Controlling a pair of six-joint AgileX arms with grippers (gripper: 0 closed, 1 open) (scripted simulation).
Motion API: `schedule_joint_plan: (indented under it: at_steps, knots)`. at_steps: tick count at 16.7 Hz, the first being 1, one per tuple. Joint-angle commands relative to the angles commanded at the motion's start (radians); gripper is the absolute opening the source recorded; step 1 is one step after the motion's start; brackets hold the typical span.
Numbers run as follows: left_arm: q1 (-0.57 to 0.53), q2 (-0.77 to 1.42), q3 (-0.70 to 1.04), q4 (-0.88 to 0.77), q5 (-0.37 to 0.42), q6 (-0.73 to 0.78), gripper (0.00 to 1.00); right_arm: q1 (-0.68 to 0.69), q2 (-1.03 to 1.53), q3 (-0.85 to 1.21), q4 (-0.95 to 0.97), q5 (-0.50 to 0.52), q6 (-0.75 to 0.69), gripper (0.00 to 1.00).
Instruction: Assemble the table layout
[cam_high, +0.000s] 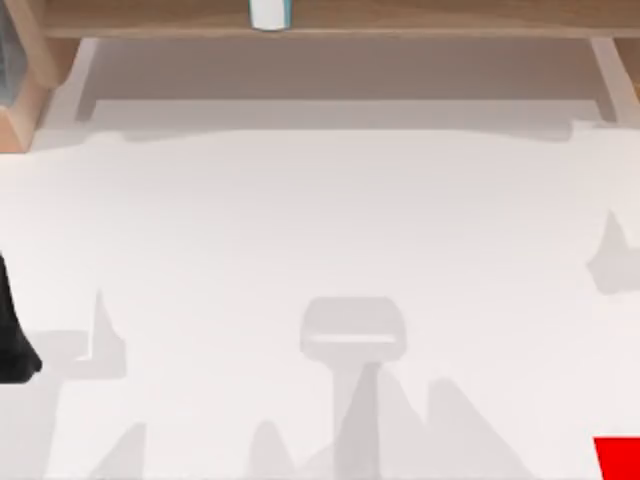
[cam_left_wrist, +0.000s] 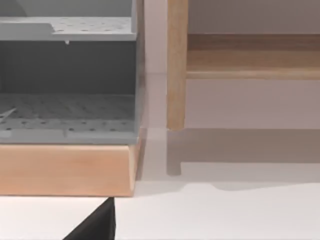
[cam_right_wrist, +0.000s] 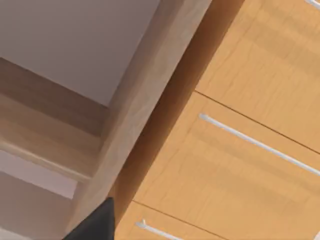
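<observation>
White table (cam_high: 320, 230), broad and bare mid-span; wooden shelf frame (cam_high: 330, 25) along far edge; red block (cam_high: 620, 460) near right corner; both grippers' finger state cannot be told.

White table (cam_high: 320, 230), wooden shelf frame (cam_high: 330, 20) along far edge

I count one white table (cam_high: 320, 230) under the top camera, and one light wooden shelf frame (cam_high: 330, 22) along its far edge. On that shelf I see one small white container (cam_high: 268, 14) with a teal rim. One red thing (cam_high: 620, 458) sits at the table's near right corner; I cannot tell what it is. My left wrist camera gives me one grey perforated rack (cam_left_wrist: 67, 75). My right wrist camera gives me three wooden drawer fronts (cam_right_wrist: 225, 180) and three pale handles (cam_right_wrist: 260, 145).
</observation>
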Motion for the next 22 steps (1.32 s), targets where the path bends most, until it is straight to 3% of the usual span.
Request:
schedule_joint_plan:
  at_steps: [5, 9, 17, 22]
  knots:
    - [0.000, 0.000, 0.000, 0.000, 0.000, 0.000, 1.00, 0.080, -0.439, -0.240, -0.224, 0.051, 0.310, 1.00]
    - [0.000, 0.000, 0.000, 0.000, 0.000, 0.000, 1.00, 0.118, -0.604, -0.349, -0.326, 0.073, 0.451, 1.00]
    - [-0.005, 0.010, 0.010, 0.007, -0.003, 0.000, 1.00, 0.123, -0.624, -0.363, -0.340, 0.075, 0.469, 1.00]
    - [-0.085, 0.221, 0.192, 0.120, -0.063, 0.001, 1.00, 0.123, -0.624, -0.363, -0.340, 0.075, 0.469, 1.00]
